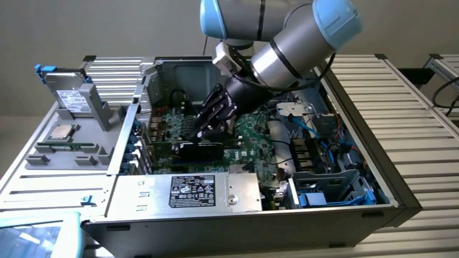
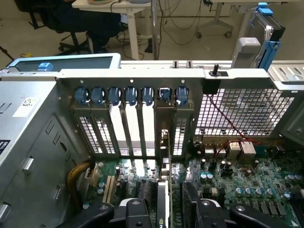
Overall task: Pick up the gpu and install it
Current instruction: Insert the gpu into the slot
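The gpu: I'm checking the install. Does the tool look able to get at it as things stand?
Probably yes. The tool sits low inside the open case, jaws open on either side of the gpu, which stands on edge over the motherboard. Nothing lies between them.

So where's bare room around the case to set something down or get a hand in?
Free: grey panel below the fixture tray, on the exterior view's left; bare metal of the power supply beside its label; ribbed bench on the exterior view's right. Crowded: motherboard around the gripper and gpu; cables by the drive cage.
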### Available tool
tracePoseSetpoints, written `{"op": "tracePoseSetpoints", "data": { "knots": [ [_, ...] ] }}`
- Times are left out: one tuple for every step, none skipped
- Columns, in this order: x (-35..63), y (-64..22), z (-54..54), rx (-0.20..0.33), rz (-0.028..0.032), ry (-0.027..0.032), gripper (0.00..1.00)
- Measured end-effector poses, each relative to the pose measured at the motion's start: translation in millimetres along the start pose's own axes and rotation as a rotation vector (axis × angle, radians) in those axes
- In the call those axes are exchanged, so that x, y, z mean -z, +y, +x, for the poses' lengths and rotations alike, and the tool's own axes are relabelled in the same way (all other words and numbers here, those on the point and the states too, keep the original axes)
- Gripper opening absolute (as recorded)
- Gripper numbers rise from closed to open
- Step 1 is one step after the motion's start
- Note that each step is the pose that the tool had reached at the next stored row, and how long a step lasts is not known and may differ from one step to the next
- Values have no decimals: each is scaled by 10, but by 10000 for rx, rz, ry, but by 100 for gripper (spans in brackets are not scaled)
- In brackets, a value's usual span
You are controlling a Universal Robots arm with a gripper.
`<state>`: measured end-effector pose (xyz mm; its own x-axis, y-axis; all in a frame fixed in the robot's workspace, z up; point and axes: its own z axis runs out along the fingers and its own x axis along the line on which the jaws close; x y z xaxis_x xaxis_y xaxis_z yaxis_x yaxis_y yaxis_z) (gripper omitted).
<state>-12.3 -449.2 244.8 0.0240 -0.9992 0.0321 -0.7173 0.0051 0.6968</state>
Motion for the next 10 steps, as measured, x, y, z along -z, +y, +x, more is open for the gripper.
{"op": "tracePoseSetpoints", "data": {
  "knots": [
    [1, 0, -18, 11, 35, 32, 40],
    [2, 1, -41, 16, 50, 57, 33],
    [3, 0, -65, 20, 58, 76, 27],
    [4, 1, -84, 26, 62, 94, 21],
    [7, 3, -96, 42, 79, 116, 21],
    [8, 4, -98, 80, 153, 156, 15],
    [8, 4, -98, 116, 253, 195, 15],
    [8, 4, -98, 153, 356, 234, 15],
    [8, 4, -98, 193, 471, 278, 15],
    [8, 4, -98, 232, 586, 321, 15]
  ]
}}
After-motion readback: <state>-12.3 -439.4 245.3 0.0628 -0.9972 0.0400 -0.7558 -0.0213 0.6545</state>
